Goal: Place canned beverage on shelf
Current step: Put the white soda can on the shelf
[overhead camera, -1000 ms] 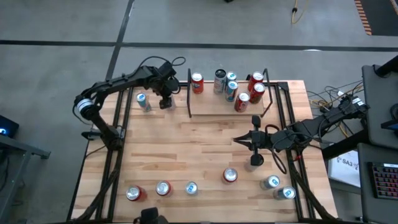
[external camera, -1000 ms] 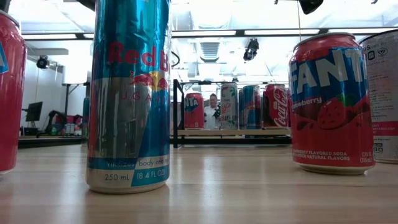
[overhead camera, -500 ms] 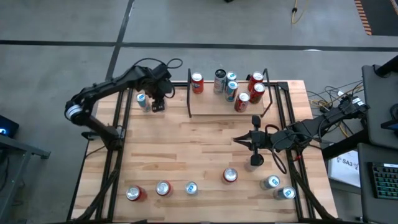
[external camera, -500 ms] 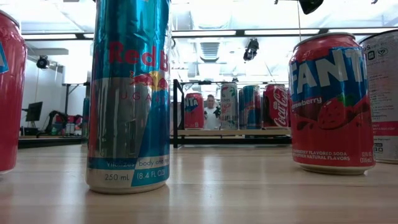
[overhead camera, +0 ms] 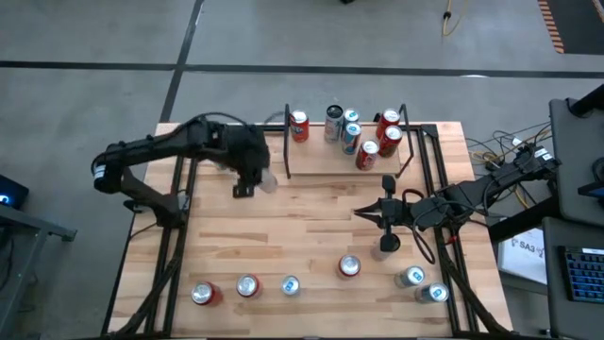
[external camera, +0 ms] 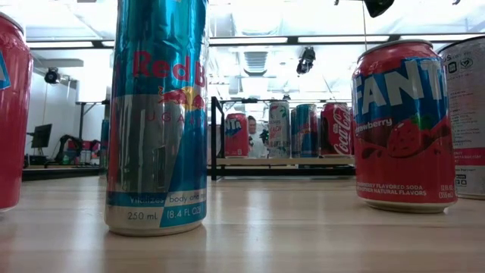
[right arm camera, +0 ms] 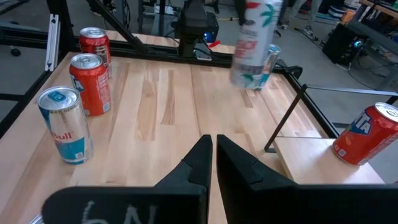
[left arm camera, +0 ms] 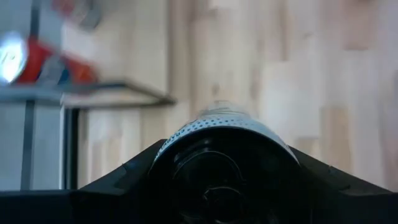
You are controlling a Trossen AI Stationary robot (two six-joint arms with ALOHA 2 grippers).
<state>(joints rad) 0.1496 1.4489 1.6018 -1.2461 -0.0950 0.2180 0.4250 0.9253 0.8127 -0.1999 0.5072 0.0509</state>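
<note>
A white and teal can [overhead camera: 269, 179] is in my left gripper [overhead camera: 255, 181], above the table just near-left of the shelf; it shows blurred in the right wrist view [right arm camera: 254, 43] and close up in the left wrist view [left arm camera: 217, 124]. The shelf [overhead camera: 330, 161] is a light-wood board with black side rails at the table's far side, and several cans stand on it. My right gripper [overhead camera: 361, 214] is shut and empty, right of the table's middle. My left gripper holds the can by its upper part [left arm camera: 217, 121], one finger on either side. The fingers come from above, pointing down. The can hangs roughly upright and clear of the table. The gripper body hides the spots where the fingers touch.
Several cans stand along the table's near edge, among them a red one [overhead camera: 203, 294], a slim blue one [overhead camera: 291, 284] and a red one [overhead camera: 349, 266]. The black rail [overhead camera: 288, 142] marks the shelf's left side. Bare wood lies between the shelf and the near cans.
My left gripper has taken hold of the can between the shelf's left rail and the can at the far left, and lifted it clear. It has then carried it toward the near edge and the right, to just near-left of the shelf.
</note>
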